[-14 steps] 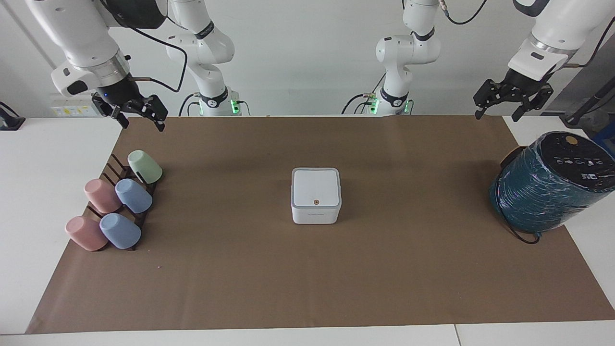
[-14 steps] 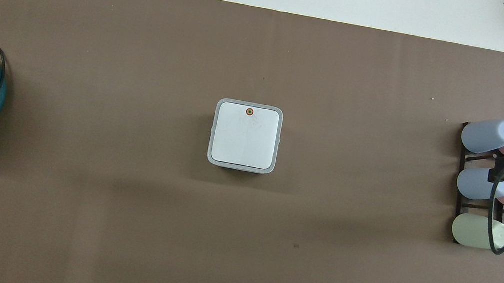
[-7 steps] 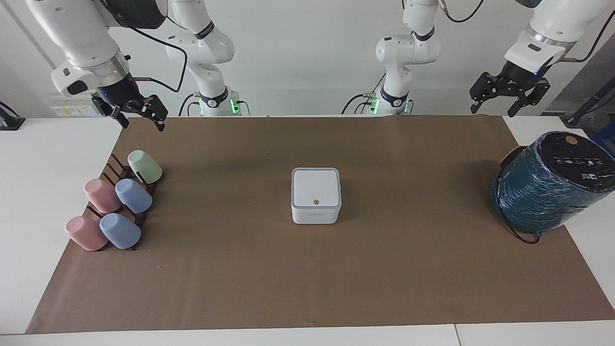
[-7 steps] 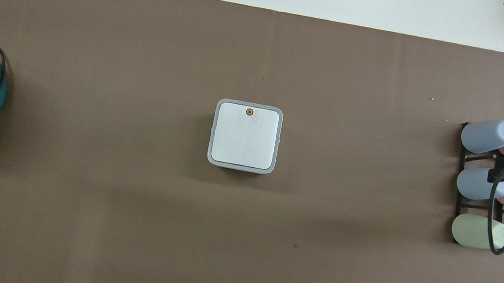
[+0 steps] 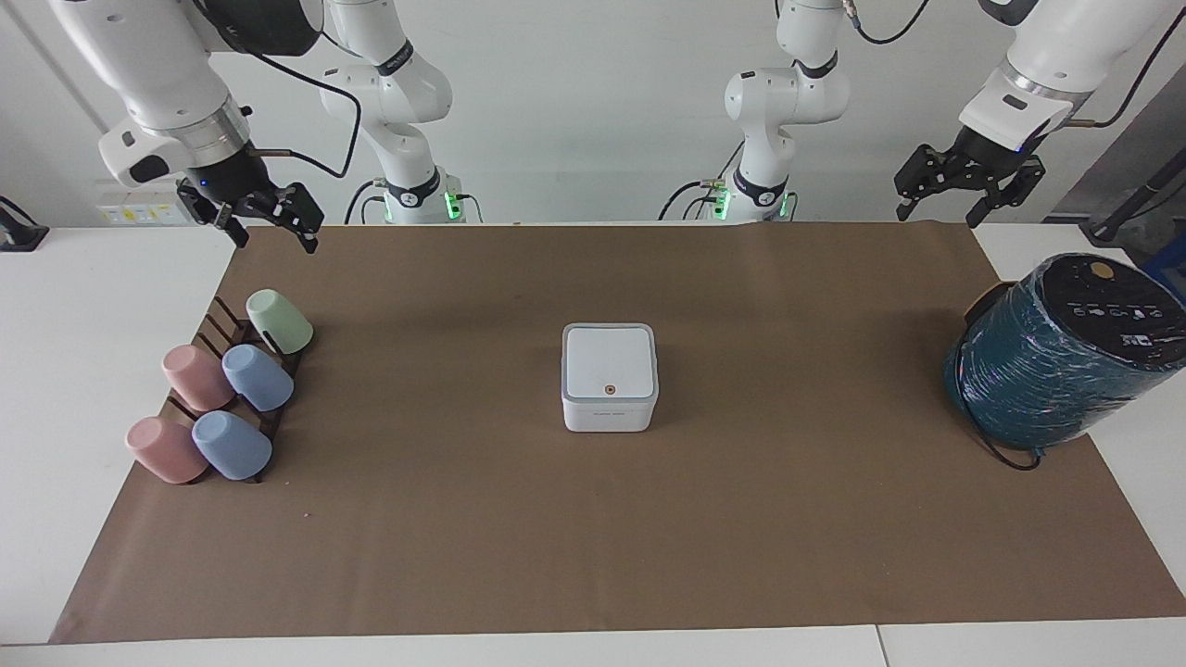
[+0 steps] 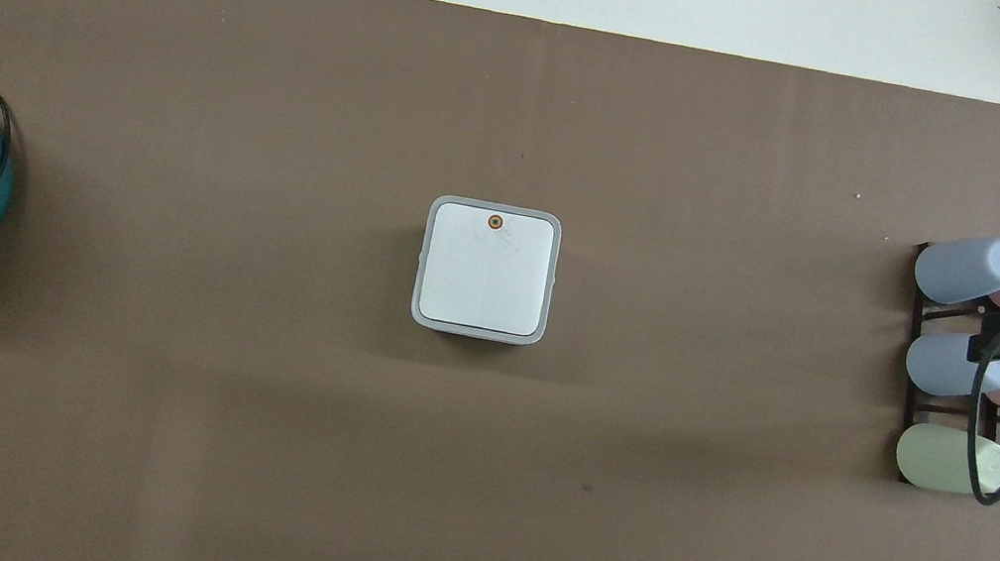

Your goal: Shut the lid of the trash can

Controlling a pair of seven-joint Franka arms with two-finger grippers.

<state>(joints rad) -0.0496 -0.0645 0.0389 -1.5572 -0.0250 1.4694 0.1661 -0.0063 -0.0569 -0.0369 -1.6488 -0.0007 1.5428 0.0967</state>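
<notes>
**Lid down flat on trash can, both grippers up and off it**

Facing view, scanned from its left edge: right gripper (image 5: pixel 271 225) hangs in the air over the brown mat's (image 5: pixel 463 537) edge by the robots, at the right arm's end, fingers spread apart, holding nothing. Below it a dark rack (image 5: pixel 215 326) holds five cups on their sides: one green (image 5: pixel 279 320), two pink (image 5: pixel 197 377), two blue (image 5: pixel 257 377).

Mid-mat: trash can (image 5: pixel 609 415), square, so no long axis. Lid (image 5: pixel 609 361) lies flat and shut inside the grey rim; its orange dot (image 5: pixel 609 390) sits at the edge farther from the robots. What the can contains is hidden.

Left arm's end: left gripper (image 5: pixel 943 209) hovers over the mat's corner by the robots, fingers apart, empty. Teal wrapped cylinder (image 5: pixel 1056 357) stands tilted at the mat's edge, black cable around its base.
</notes>
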